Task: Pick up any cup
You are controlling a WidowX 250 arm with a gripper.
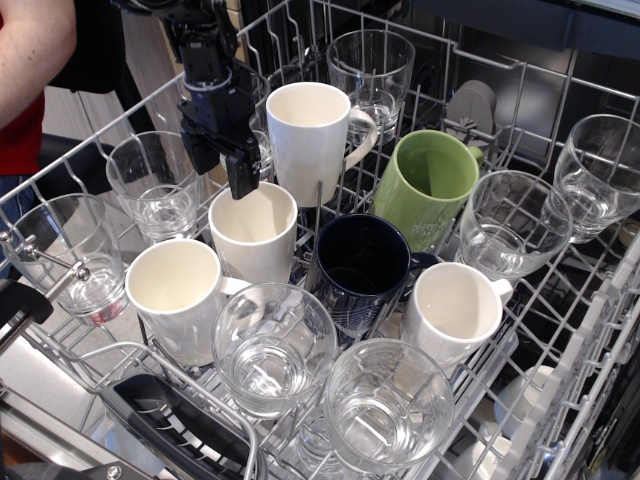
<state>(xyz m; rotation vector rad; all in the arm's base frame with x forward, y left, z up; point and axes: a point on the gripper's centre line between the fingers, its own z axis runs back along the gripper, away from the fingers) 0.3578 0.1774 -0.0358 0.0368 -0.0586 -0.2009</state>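
Observation:
The cup (pixel 253 235) is plain off-white with a cream inside and no handle showing. It stands upright in the wire dishwasher rack (pixel 590 330), left of centre. My black gripper (pixel 222 172) hangs just above the cup's back left rim, pointing down. Its fingers look spread apart and hold nothing; one fingertip (pixel 241 182) is right over the rim. I cannot tell whether it touches the cup.
A taller white mug with a handle (pixel 308 135) stands right behind the cup. A dark blue mug (pixel 358 265), a green mug (pixel 430 185), two more white cups (pixel 178 290) (pixel 455 310) and several clear glasses (pixel 155 185) crowd the rack. A person's arm (pixel 30 40) is at top left.

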